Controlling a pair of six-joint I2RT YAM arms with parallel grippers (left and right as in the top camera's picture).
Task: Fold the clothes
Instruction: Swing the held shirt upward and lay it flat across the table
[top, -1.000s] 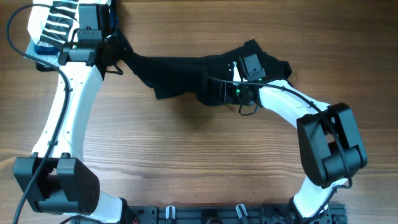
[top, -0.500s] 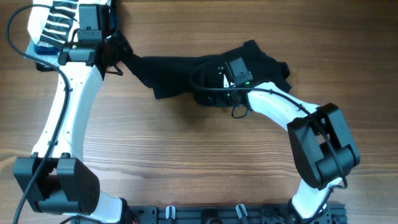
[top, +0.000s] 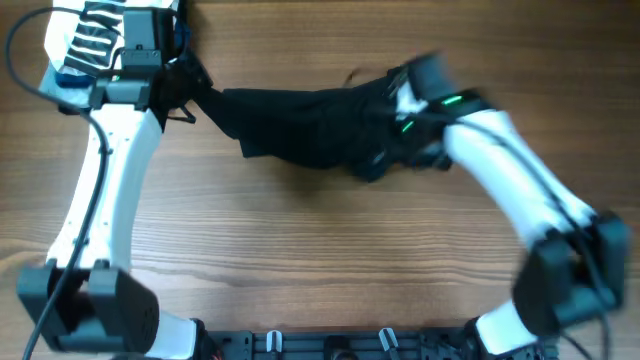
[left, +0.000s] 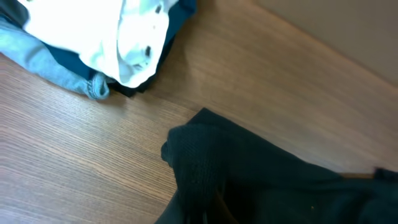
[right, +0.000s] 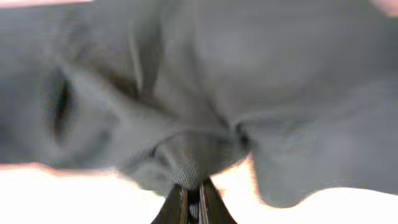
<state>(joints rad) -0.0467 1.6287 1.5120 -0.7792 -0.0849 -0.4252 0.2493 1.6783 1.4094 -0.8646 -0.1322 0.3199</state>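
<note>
R arm just swung out to its right; black tee (top: 300, 125) now strung between your two claws, no fold yet.

Vs 0.5 s ago the right claw (right: 194, 198) sits further R and up, blurred in the overhead view, so it's prob. mid-move; wrist view shows its tips pinched narrow on a bunched knot of the cloth; left claw (top: 192, 88) hasn't shifted, fingers hidden under fabric in its wrist view, but the tee draws to a point at it, so I'd judge it clamped on that edge; tee lies across the upper middle of the tabletop (top: 300, 250), crumpled at the R end; striped white garment (top: 90, 30) and blue pieces (left: 56, 56) sit apart at far L; you're at the spreading stage; watch the sagging R bundle.
</note>
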